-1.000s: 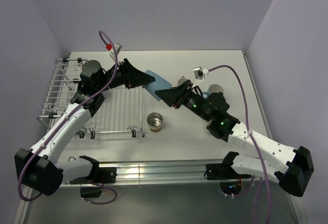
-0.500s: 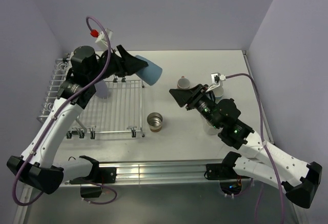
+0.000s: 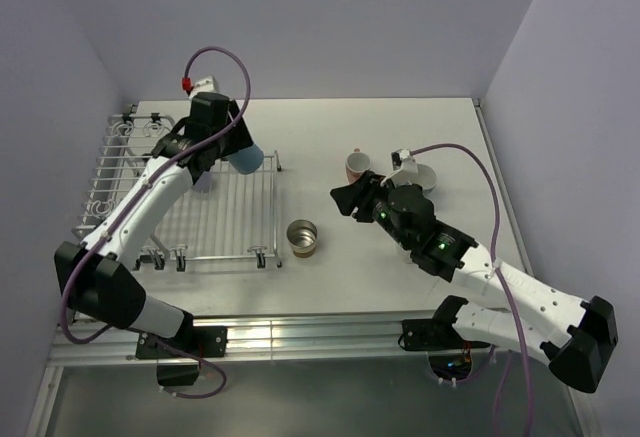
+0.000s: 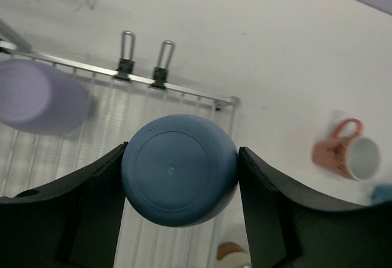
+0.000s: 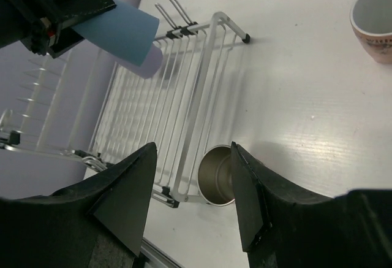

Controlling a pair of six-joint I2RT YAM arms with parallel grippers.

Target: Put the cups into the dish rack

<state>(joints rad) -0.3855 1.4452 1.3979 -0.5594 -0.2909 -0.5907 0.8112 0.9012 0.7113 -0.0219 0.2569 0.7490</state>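
My left gripper [image 3: 238, 147] is shut on the mid-blue cup [image 3: 246, 160] and holds it over the back right corner of the dish rack [image 3: 235, 219]. In the left wrist view the cup's base [image 4: 177, 170] fills the space between the fingers. A lavender cup [image 4: 40, 96] lies on the rack bars beside it. My right gripper [image 3: 345, 200] is open and empty, above the table right of the steel cup [image 3: 302, 237]. The steel cup [image 5: 217, 176] shows between its fingers. A salmon-pink mug [image 3: 357, 166] and a light blue cup [image 3: 424, 176] stand behind the right arm. The light blue cup is partly hidden.
The rack's left section [image 3: 115, 167] has upright loops next to the left wall. The rack's right edge rail [image 5: 205, 90] lies close to the steel cup. An aluminium rail [image 3: 300, 335] runs along the near table edge.
My left gripper has swung the mid-blue cup down and left, from beyond the rack's corner to over the rack. My right gripper has drawn back and turned toward the steel cup.
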